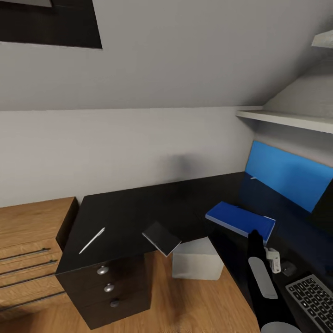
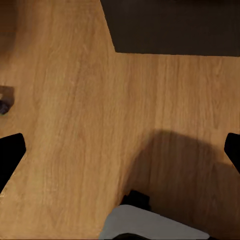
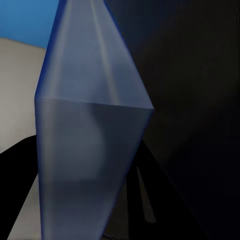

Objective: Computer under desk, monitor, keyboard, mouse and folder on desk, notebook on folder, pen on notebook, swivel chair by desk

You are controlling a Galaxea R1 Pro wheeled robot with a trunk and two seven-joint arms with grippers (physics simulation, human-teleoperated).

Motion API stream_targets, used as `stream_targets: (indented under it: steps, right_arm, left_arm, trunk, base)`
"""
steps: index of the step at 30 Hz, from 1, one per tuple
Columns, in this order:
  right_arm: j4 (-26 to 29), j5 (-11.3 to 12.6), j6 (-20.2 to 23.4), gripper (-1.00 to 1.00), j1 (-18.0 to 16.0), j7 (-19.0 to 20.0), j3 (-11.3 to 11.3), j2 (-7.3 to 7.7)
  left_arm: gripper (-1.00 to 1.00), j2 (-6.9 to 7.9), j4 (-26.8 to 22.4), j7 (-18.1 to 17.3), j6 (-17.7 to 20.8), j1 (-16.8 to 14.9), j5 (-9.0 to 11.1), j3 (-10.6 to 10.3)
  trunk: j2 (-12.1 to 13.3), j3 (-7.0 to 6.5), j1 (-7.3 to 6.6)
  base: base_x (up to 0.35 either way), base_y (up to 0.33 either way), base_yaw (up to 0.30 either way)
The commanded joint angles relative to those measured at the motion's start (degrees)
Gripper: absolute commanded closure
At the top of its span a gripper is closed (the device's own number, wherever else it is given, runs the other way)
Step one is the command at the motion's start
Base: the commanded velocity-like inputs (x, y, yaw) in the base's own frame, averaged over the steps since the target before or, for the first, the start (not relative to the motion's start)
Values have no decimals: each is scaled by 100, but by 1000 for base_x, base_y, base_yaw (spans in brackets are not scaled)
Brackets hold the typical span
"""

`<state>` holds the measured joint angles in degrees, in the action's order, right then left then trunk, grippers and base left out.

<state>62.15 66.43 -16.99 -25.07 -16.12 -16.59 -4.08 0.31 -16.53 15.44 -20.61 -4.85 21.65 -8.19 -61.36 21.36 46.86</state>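
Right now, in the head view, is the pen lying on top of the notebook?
No: the pen lies on the desk, apart from the notebook.

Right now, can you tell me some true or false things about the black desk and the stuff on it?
1. The bright blue flat folder is at the right end effector, over the black desk top. True.
2. The small dark-grey notebook lies flat in the middle of the desk. False: it sits at the front edge, sticking out past it.
3. The thin white pen lies on top of the notebook. False: it lies apart on the desk, nearer the silver-knobbed drawers.
4. The light-grey boxy computer stands on the wooden floor. True.
5. The silver-grey keyboard is on the floor. False: it is on the desk.
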Motion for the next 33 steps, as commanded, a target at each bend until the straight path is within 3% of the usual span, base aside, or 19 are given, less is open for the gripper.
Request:
stream_targets:
  steps: [1,3,4,5,8,14,17,21,24,33]
  right_arm:
    - [-26,50,-24,100,-5,1,1,-4]
    - [-58,53,-24,100,-6,3,4,-5]
    - [-66,54,-24,100,-5,3,5,-5]
    - [-71,54,-24,100,-6,3,6,-5]
    - [-78,55,-23,100,-6,1,6,-5]
    - [-81,70,6,100,-7,2,41,-13]
    - [-80,72,15,100,-7,2,48,-14]
    - [-80,72,15,100,-7,4,48,-13]
    - [-80,70,12,100,-7,6,43,-8]
    - [-84,70,11,100,-7,9,40,-7]
  left_arm:
    - [-100,2,335,33,-773,-2,31,-52]
    - [-100,-6,994,21,-2229,0,42,-51]
    - [-100,-12,1182,17,-2717,0,45,-51]
    - [-100,-16,1298,14,-3006,1,46,-51]
    - [-100,-20,1436,7,-3282,1,49,-51]
    - [-100,-14,1502,12,-3207,1,50,-46]
    - [-100,-8,1503,12,-2970,1,50,-55]
    - [-100,-5,1486,9,-2350,1,36,-59]
    - [-100,-12,1478,7,-2153,1,33,-59]
    - [-100,-36,1477,3,-2107,1,24,-65]
  trunk:
    - [-5,14,0]
    - [-5,28,0]
    - [-5,35,0]
    - [-5,43,0]
    - [-5,64,0]
    - [-5,79,0]
    - [-5,80,0]
    - [-5,80,0]
    - [-5,80,0]
    - [-5,80,0]
  base:
    - [0,1,-153]
    - [0,0,-153]
    - [0,0,-153]
    - [0,0,-153]
    - [0,0,-153]
    - [132,150,-51]
    - [82,76,-2]
    - [53,55,-1]
    - [174,128,0]
    - [167,-35,0]
